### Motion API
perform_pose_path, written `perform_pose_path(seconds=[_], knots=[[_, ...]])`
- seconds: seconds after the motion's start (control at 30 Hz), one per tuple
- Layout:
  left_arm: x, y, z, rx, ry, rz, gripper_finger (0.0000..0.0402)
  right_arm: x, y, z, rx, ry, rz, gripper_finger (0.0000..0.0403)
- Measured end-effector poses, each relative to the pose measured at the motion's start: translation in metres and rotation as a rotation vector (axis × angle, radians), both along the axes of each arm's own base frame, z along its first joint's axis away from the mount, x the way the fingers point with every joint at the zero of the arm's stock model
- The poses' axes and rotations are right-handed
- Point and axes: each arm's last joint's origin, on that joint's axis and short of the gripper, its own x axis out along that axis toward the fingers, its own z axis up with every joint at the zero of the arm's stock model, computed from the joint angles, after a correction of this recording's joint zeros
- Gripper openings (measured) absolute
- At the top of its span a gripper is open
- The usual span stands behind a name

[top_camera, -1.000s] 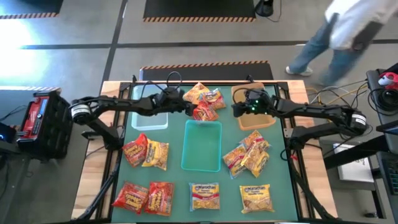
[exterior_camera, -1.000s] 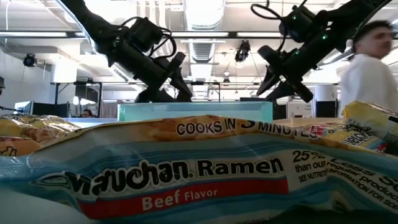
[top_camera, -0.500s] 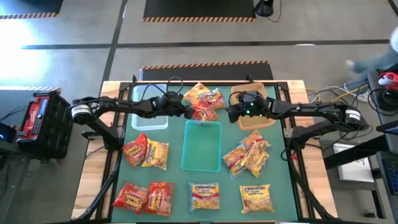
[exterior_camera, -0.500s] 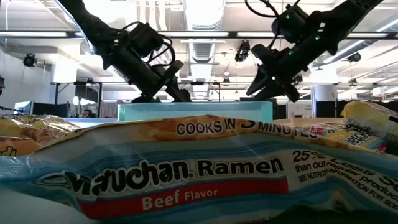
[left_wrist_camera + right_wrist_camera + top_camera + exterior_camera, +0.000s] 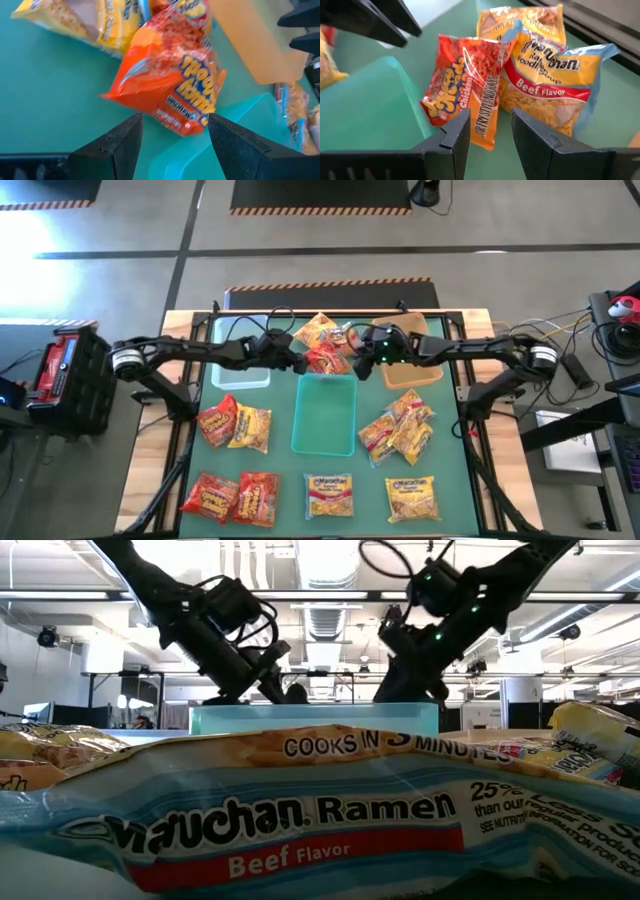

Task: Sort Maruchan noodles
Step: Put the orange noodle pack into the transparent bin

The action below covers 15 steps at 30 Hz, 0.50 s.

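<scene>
A red-orange noodle packet [image 5: 329, 361] lies at the far middle of the green mat, with one end over the teal bin's far rim [image 5: 326, 378]. Behind it lie yellow packets [image 5: 324, 333], one marked Beef [image 5: 547, 90]. My left gripper [image 5: 174, 125] is open and comes at the red-orange packet [image 5: 172, 82] from the table's left, a finger on either side of its near corner. My right gripper [image 5: 490, 122] is open and faces the same packet [image 5: 462, 87] from the right. The left gripper [image 5: 303, 363] and right gripper [image 5: 357, 361] flank it.
A clear bin [image 5: 240, 367] stands far left and a tan bin [image 5: 412, 370] far right, under the arms. More packets lie at the left [image 5: 235, 427], the right [image 5: 398, 428] and along the near edge [image 5: 330, 495]. One packet [image 5: 300, 820] fills the low view.
My right gripper has swung from over the tan bin toward the table's left, up to the red-orange packet, and its wrist has rolled. My left gripper has sunk a little and tipped further down at the packet. A person beyond the far right corner has walked out of view.
</scene>
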Motion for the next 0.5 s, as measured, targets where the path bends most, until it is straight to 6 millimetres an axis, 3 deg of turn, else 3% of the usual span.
perform_pose_path(seconds=[0.5], knots=[[-0.002,0.003,-0.011,0.008,0.072,0.124,0.0210,0.046,-0.018,-0.034,0.041,0.121,0.046,0.0132]])
